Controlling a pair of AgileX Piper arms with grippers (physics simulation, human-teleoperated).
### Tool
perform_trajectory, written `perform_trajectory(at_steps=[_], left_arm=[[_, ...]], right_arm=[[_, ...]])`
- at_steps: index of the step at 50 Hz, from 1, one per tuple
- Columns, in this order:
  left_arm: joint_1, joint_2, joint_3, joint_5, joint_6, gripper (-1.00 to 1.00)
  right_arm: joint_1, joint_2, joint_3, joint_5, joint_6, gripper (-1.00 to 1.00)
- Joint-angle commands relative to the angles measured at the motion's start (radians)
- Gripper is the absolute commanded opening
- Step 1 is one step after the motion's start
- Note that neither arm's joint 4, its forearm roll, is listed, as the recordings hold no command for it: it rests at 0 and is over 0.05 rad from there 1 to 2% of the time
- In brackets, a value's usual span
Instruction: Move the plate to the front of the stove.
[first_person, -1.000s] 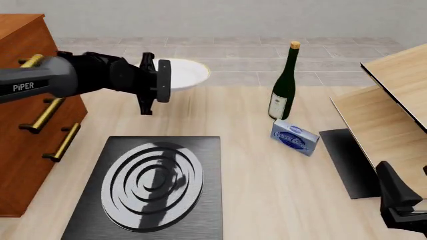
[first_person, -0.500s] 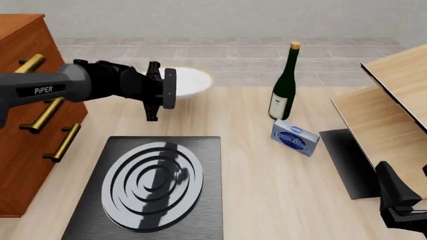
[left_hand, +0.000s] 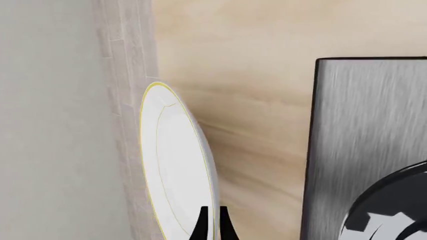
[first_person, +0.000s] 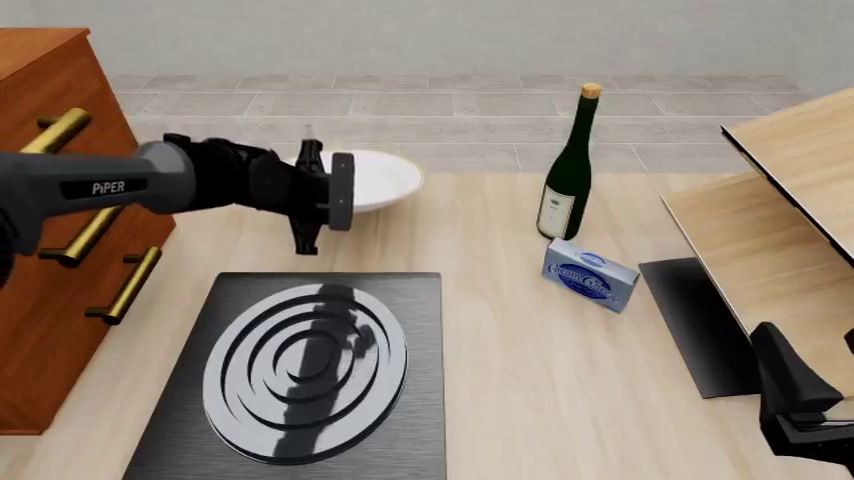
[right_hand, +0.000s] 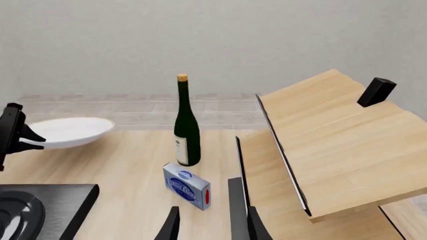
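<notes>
The plate (first_person: 380, 178), white with a thin gold rim, hangs just above the wooden table beyond the stove (first_person: 310, 372), a dark square slab with silver rings. My left gripper (first_person: 339, 192) is shut on the plate's left rim. In the left wrist view the plate (left_hand: 175, 170) shows almost edge-on, with the gripper (left_hand: 213, 226) pinched at its rim and the stove (left_hand: 367, 150) beside it. The right wrist view shows the plate (right_hand: 70, 131) slightly tilted. My right gripper (right_hand: 210, 227) is open and holds nothing; it sits low at the table's near right (first_person: 790, 380).
A green wine bottle (first_person: 567, 165) stands right of the plate, with a blue box (first_person: 590, 273) in front of it. A plain black slab (first_person: 694, 325) lies by a slanted wooden shelf (first_person: 781, 220). A wooden dresser (first_person: 54, 230) with brass handles lines the left.
The left arm has carried the plate toward the stove and lower, slightly rightward. The right arm has not moved.
</notes>
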Motion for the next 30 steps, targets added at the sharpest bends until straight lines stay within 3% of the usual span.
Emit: perform_trajectory(at_steps=[1,30], left_arm=[[-0.002,0.009,0.009,-0.017,-0.002,-1.00],[0.016,0.062,0.021,-0.051,0.000,-1.00]], right_arm=[[0.000,0.002,0.000,-0.001,0.000,1.00],[0.000,0.006,0.000,-0.004,0.000,1.00]])
